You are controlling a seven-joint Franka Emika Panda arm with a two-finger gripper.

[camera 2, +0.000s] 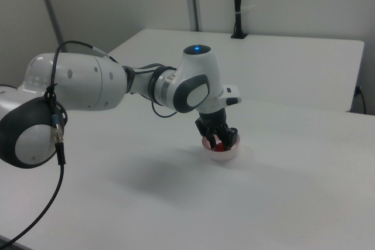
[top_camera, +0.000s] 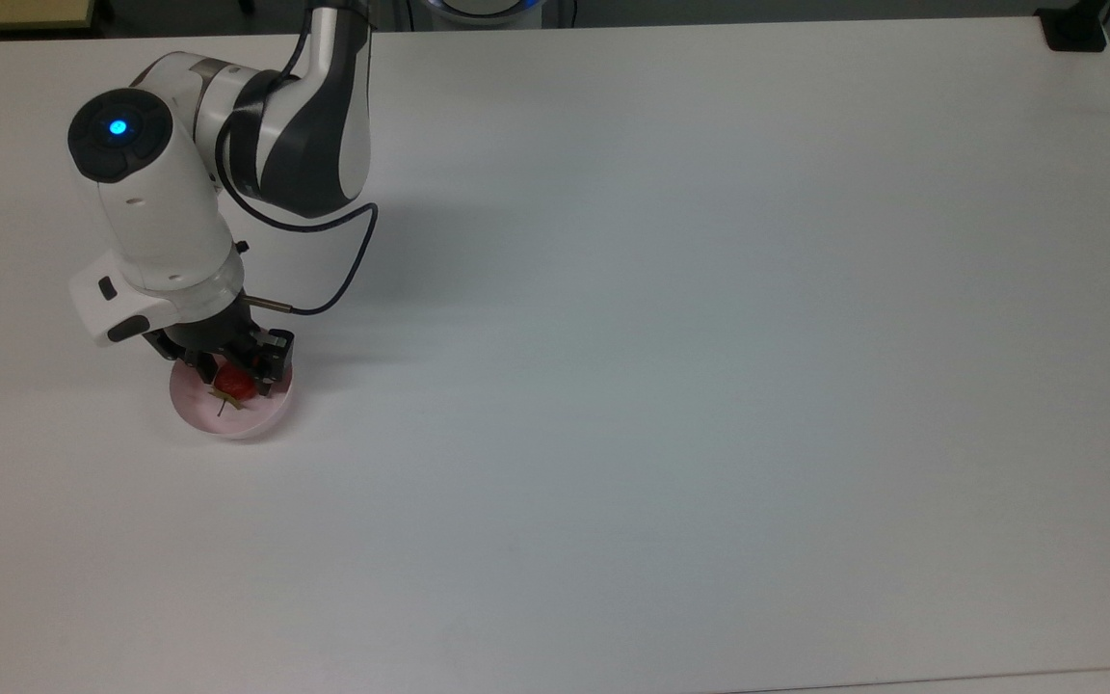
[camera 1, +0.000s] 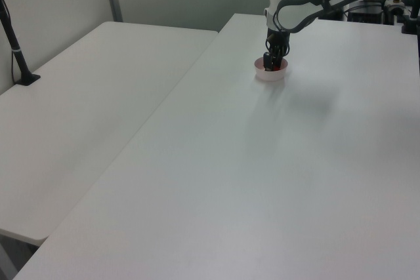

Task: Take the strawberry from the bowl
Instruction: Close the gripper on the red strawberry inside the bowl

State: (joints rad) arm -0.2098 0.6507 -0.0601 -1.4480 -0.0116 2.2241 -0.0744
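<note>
A wide white table (top_camera: 671,337) carries the scene, with a second white table (camera 1: 85,109) beside it at the left view's left. The arm reaches down over the pale pink bowl (top_camera: 256,421), which sits near the top view's left edge. Its gripper (top_camera: 232,371) is lowered into the bowl, fingers spread on either side of the strawberry (top_camera: 233,385), which lies inside the bowl.

The jaws hide part of the strawberry (top_camera: 234,384); whether they grip is unclear.
</note>
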